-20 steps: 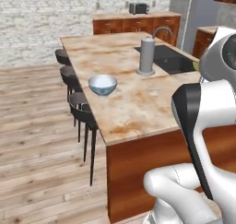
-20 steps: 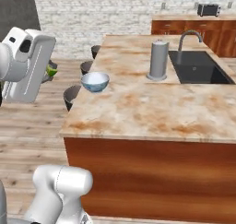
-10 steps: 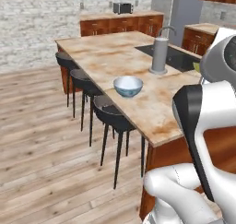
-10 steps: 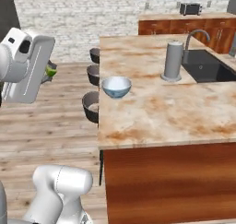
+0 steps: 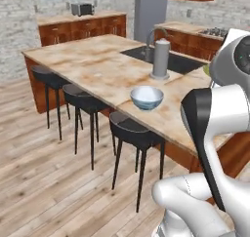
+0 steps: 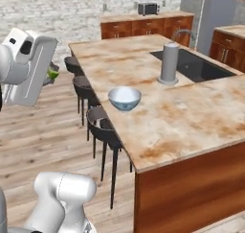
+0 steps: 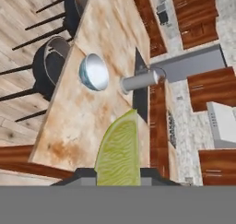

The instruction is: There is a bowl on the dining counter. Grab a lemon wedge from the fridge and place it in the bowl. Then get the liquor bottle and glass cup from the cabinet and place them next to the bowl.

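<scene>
Yellow-green lemon wedge (image 7: 119, 151) sits clamped between the gripper's (image 7: 118, 174) jaws, carried high and well short of the bowl (image 7: 94, 72) on the dining counter (image 7: 87, 121) so it clears the stools (image 5: 134, 128).

Ahead of me the dining counter (image 5: 97, 68) carries a pale blue bowl (image 5: 146, 97) near its stool-side edge and a tall grey cylinder (image 5: 160, 59) standing beside the sunken dark sink (image 6: 194, 66). I think the bowl is empty, though its inside is blurred.
</scene>
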Available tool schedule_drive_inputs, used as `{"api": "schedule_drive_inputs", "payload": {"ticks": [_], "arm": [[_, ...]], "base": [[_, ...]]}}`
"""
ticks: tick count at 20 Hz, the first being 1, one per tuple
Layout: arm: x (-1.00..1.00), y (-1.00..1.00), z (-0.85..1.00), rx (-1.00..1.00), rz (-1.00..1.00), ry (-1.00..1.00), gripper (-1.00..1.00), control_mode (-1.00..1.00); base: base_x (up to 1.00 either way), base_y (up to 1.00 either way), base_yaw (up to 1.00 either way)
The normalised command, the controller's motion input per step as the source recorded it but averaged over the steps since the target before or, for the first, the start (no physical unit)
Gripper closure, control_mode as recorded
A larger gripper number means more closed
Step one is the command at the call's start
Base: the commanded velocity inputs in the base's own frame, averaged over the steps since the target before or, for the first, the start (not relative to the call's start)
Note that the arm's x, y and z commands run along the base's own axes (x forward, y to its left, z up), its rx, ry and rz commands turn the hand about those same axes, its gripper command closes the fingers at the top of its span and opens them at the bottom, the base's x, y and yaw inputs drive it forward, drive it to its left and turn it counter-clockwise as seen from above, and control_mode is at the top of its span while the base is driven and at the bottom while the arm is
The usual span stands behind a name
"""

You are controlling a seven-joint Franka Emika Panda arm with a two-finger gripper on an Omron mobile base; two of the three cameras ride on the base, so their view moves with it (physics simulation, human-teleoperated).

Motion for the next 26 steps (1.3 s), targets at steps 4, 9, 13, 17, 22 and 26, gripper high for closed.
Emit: {"api": "schedule_drive_inputs", "payload": {"ticks": [4, 9, 13, 17, 22, 26], "arm": [[0.00, 0.00, 0.00, 0.00, 0.00, 0.00, 1.00, 1.00], [0.00, 0.00, 0.00, 0.00, 0.00, 0.00, 1.00, 1.00], [0.00, 0.00, 0.00, 0.00, 0.00, 0.00, 1.00, 1.00], [0.00, 0.00, 0.00, 0.00, 0.00, 0.00, 1.00, 1.00], [0.00, 0.00, 0.00, 0.00, 0.00, 0.00, 1.00, 1.00], [0.00, 0.00, 0.00, 0.00, 0.00, 0.00, 1.00, 1.00]], "base": [[0.35, 1.00, -0.51], [0.35, 1.00, -0.55], [0.29, 1.00, -0.59], [0.32, 0.87, -0.59], [0.40, 0.64, -0.59], [0.40, 0.60, -0.56]]}}
